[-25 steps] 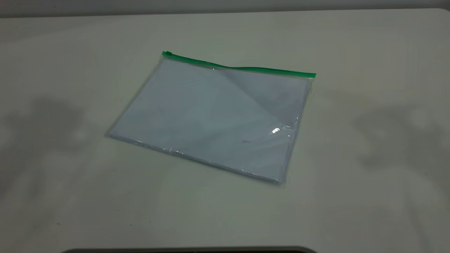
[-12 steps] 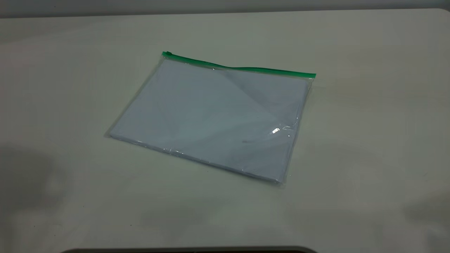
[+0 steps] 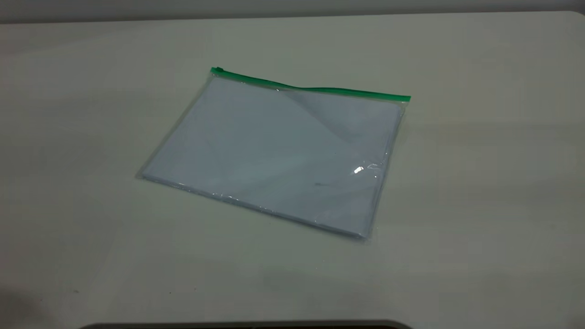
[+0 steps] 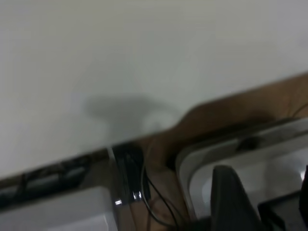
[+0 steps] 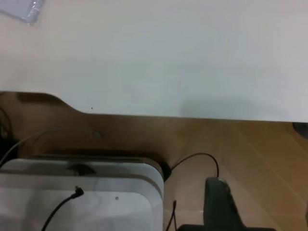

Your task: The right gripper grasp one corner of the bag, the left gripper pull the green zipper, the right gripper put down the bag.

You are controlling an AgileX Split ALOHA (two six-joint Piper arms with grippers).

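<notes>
Bag [image 3: 274,155]: clear plastic, white sheets inside. Green zipper [image 3: 320,89]: bright green strip along one long edge. Desk [image 3: 480,183]: plain off-white, unpatterned.

Bag [image 3: 274,155] lies flat on table [image 3: 480,192], near its middle. Zipper [image 3: 315,89] runs along bag's far edge; slider tab [image 3: 219,69] sits at zipper's left end.

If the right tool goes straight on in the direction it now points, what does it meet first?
The right tool would likely meet the table edge, or bare top just past it; depth is unclear. The bag lies well aside.
</notes>
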